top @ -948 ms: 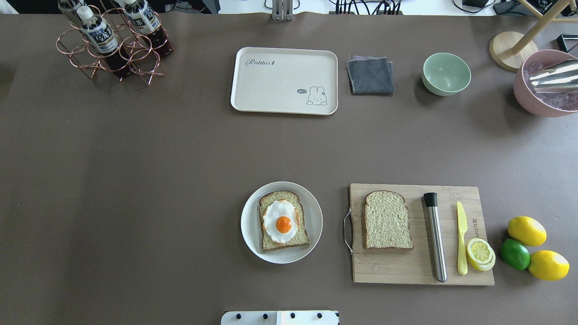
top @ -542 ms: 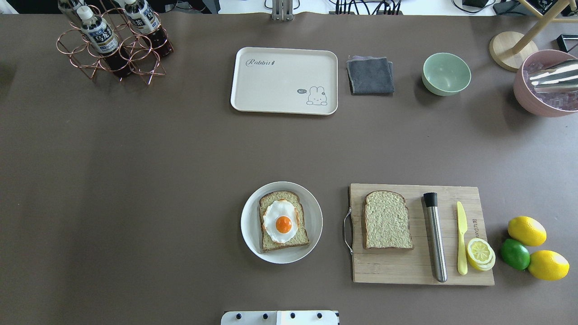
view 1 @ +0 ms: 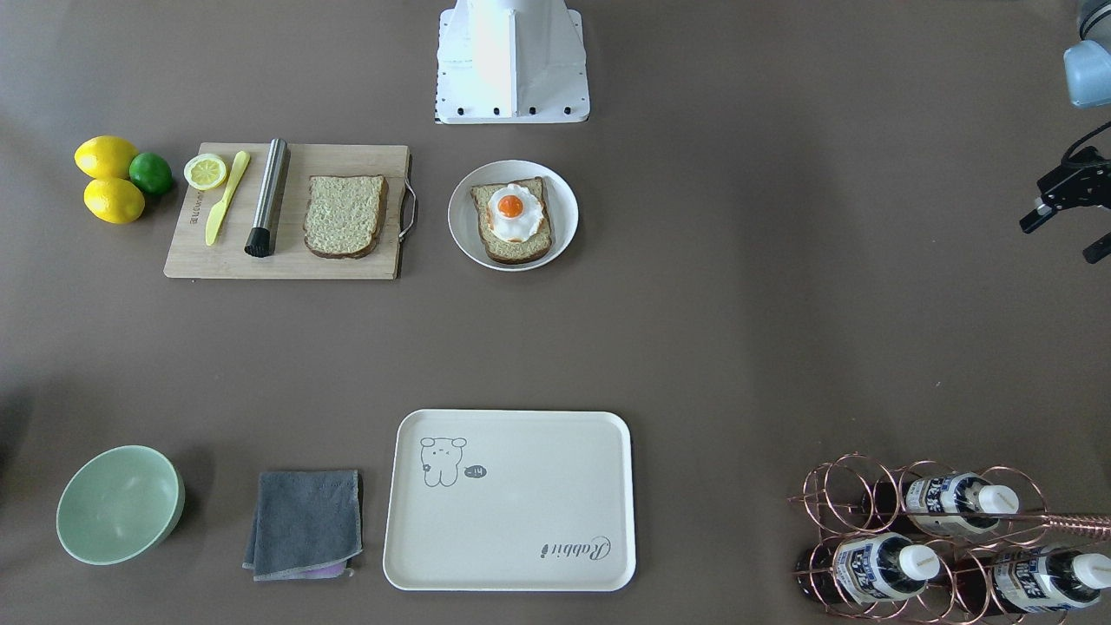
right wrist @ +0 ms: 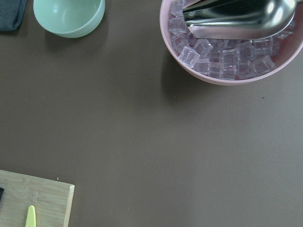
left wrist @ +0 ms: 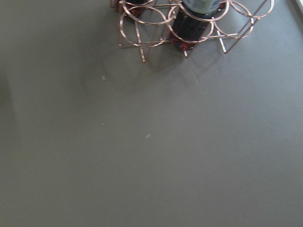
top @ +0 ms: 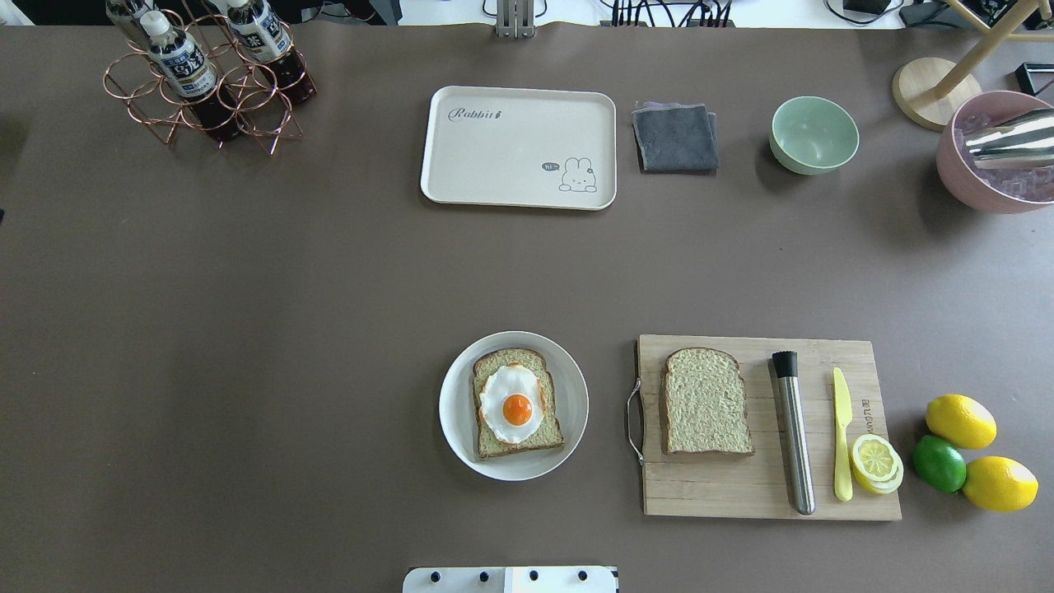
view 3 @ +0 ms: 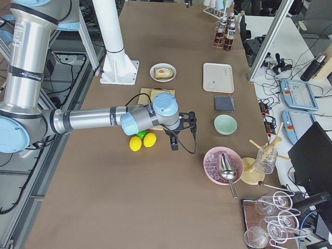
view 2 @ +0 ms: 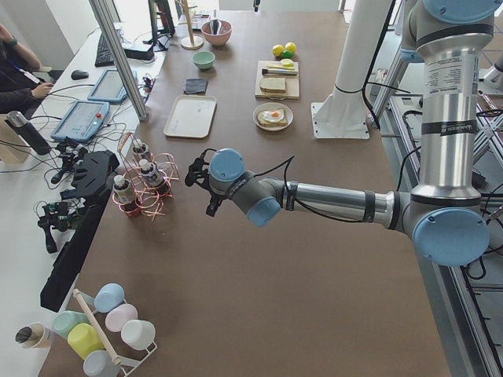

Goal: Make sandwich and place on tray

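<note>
One bread slice [top: 494,362] lies on a round white plate [top: 451,412] with the fried egg [top: 515,403] on top. The second slice [top: 706,402] lies on the wooden cutting board [top: 741,490]. The cream tray [top: 510,156] sits empty at the far side. My left gripper [view 1: 1061,236] hovers over the table's left part near the bottle rack, its fingers apart and empty; it also shows in the exterior left view [view 2: 200,177]. My right gripper [view 3: 179,132] shows only in the exterior right view, near the lemons; it is open and empty.
A copper rack of bottles [top: 206,74] stands far left. A grey cloth [top: 675,137], green bowl [top: 813,134] and pink bowl of ice [top: 996,156] sit far right. A metal muddler [top: 795,432], yellow knife [top: 841,436], lemon slice [top: 875,461] and whole citrus [top: 959,420] lie right.
</note>
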Controlling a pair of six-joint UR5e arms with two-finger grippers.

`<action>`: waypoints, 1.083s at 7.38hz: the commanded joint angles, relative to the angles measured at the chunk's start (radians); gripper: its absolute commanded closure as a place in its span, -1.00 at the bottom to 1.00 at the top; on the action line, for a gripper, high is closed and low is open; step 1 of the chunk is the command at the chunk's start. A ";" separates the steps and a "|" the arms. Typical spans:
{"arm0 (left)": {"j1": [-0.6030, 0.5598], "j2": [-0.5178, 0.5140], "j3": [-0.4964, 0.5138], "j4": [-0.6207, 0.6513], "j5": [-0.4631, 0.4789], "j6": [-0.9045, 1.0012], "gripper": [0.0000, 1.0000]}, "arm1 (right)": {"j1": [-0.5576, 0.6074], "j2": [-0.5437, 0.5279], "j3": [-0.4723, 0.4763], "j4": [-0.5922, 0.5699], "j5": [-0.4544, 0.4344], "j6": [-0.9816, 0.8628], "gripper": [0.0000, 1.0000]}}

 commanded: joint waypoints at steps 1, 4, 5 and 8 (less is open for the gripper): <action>0.156 -0.105 -0.012 -0.075 0.037 -0.320 -0.98 | -0.150 0.015 0.072 0.086 -0.013 0.310 -0.98; 0.285 -0.151 -0.013 -0.148 0.140 -0.486 -0.98 | -0.450 0.122 0.070 0.218 -0.225 0.758 -0.97; 0.313 -0.169 -0.019 -0.169 0.165 -0.550 -0.98 | -0.523 0.162 0.067 0.218 -0.270 0.817 -0.97; 0.353 -0.197 -0.027 -0.169 0.189 -0.592 -0.98 | -0.744 0.253 0.066 0.223 -0.466 1.027 -0.93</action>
